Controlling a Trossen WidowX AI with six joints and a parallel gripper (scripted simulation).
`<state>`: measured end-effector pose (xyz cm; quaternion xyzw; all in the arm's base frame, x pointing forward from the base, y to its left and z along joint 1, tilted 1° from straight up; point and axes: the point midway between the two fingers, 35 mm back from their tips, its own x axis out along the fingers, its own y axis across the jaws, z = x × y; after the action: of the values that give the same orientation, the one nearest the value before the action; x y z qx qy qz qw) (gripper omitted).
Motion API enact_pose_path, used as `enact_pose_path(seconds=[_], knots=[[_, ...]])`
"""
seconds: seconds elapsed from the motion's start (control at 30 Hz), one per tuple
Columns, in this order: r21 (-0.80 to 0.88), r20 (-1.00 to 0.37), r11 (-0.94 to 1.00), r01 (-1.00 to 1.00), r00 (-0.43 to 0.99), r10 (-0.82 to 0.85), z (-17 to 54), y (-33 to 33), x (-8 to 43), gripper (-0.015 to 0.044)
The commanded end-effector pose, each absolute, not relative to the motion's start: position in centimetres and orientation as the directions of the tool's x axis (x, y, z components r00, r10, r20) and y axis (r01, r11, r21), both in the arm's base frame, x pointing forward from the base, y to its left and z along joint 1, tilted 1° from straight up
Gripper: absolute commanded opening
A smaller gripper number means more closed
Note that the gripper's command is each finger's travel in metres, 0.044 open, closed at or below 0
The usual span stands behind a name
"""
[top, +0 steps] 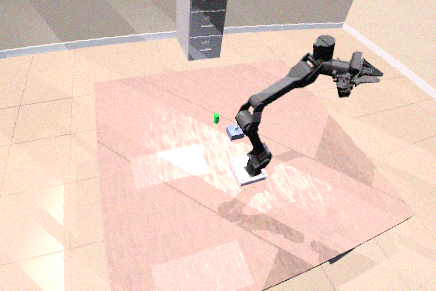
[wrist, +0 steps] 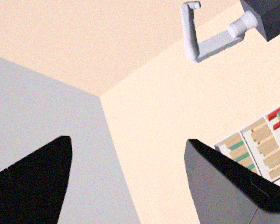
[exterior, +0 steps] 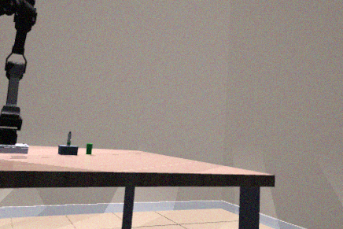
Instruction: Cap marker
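The green cap [top: 216, 118] [exterior: 89, 149] stands alone on the table, a little to one side of the holder block [top: 232, 134] [exterior: 68, 150]. The marker [exterior: 69, 136] stands upright in the block with its tip bare; in the top view it is small and close beside the arm's outline. My gripper [top: 381, 77] [wrist: 128, 147] is partly open and empty. It is raised high and reaches far out to the right in the top view, well away from cap and marker. Cap, block and marker are all outside the wrist view.
The arm's white base plate [top: 241, 180] [exterior: 17, 149] sits on the table [top: 150, 221] [exterior: 177, 179] near the holder block. A filing cabinet [top: 206, 3] stands on the floor behind the table. The wrist view shows walls, a pale bent fixture [wrist: 190, 37] and a shelf-like rack of small items.
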<state>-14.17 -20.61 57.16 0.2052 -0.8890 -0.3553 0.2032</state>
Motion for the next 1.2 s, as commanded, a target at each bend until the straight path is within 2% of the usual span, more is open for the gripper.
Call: enact_pose_path(seconds=[0.0, 0.3, 0.47, 0.6, 0.87, 1.17], knots=[[0.865, 0.137, 0.430, -0.259, -0.702, -0.699, 54.6, -26.3, -10.3, 0.0238], [0.996, -0.073, -0.048, -0.078, -0.356, -0.932, 48.1, -33.9, 0.7, 0.0238], [0.964, -0.209, -0.229, 0.135, -0.151, -0.966, 43.9, -35.5, 7.7, 0.0238], [0.895, -0.322, -0.303, 0.328, 0.002, -0.947, 40.5, -35.3, 13.4, 0.0238], [0.685, -0.545, -0.263, 0.679, 0.238, -0.804, 33.4, -31.3, 23.7, 0.0238], [0.377, -0.778, 0.062, 0.924, 0.353, -0.519, 25.4, -22.7, 32.5, 0.0238]])
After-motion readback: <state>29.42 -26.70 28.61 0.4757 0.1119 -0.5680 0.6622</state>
